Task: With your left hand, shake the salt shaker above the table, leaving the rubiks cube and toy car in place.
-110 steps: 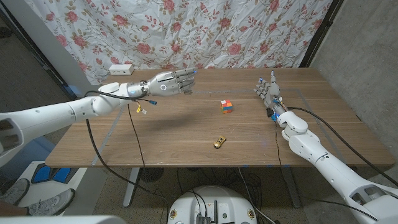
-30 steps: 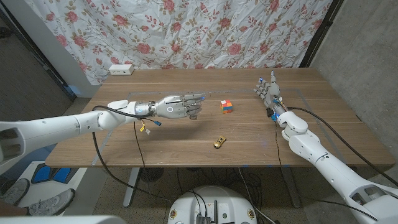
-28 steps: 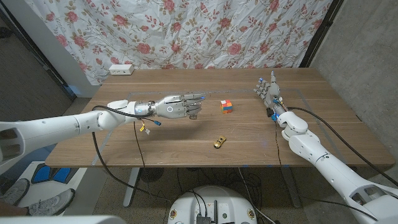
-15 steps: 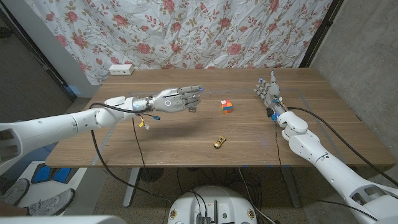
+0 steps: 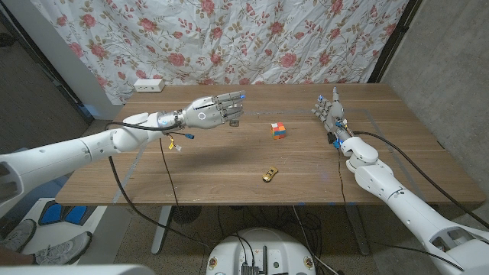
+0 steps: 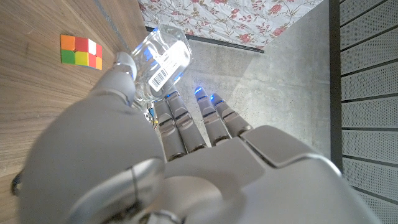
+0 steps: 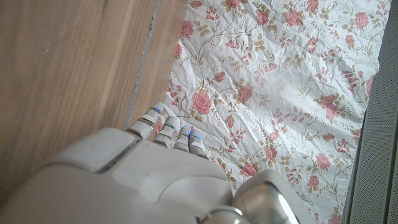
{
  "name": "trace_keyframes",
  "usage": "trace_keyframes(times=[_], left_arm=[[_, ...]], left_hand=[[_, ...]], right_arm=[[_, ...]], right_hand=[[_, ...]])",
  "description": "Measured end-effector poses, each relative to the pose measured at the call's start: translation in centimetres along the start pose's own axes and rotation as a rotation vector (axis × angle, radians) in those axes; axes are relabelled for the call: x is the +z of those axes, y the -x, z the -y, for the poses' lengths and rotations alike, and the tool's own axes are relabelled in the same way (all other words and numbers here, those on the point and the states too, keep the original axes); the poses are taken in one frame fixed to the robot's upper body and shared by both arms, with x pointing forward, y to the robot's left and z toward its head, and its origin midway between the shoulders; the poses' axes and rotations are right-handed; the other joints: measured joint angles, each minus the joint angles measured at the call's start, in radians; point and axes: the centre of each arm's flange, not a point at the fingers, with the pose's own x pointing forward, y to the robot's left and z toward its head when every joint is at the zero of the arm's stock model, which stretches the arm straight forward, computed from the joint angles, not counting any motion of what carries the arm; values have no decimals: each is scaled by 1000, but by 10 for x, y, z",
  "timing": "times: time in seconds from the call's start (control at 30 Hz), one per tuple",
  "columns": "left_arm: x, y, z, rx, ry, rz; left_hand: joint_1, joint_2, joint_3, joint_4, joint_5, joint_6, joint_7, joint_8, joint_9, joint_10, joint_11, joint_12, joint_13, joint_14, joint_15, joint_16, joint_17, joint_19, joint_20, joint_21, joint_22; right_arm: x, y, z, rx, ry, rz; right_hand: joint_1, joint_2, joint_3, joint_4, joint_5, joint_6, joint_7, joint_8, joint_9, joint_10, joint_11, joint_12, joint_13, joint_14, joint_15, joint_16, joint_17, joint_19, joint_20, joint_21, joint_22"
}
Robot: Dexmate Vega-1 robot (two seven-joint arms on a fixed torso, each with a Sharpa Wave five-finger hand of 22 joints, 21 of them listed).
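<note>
My left hand hovers above the table left of centre and pinches the salt shaker between thumb and fingers. In the left wrist view the shaker is a clear glass jar with a barcode label, tilted, sticking out past the fingertips of that hand. The rubiks cube sits on the wood to the right of that hand, and its top also appears in the wrist view. The gold toy car lies nearer the front edge. My right hand stands at the table's right side, fingers extended, holding nothing.
A white power strip lies at the table's far left corner, with a floral curtain behind. Loose cables dangle from my left wrist. In the right wrist view the right hand points along the wood toward the curtain.
Over the last second my left hand has drawn back toward the far left with the salt shaker in it. The cube, the car and the right arm have stayed put.
</note>
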Motion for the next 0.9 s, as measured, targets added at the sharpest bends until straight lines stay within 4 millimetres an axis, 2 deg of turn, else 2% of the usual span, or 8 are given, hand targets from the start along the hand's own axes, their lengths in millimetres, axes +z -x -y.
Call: trace_keyframes(times=[0.9], left_arm=[[-2,-7,11,-11,147,-168]], left_hand=[[0,0,-14,11,-3,0,0,0,0,18,0,8,0,0,0,0,0,9,2,0,0]], right_arm=[[0,0,0,1,0,0]], right_hand=[[0,0,0,0,0,0,0,0,0,0,0,0,0,0,0,0,0,0,0,0,0]])
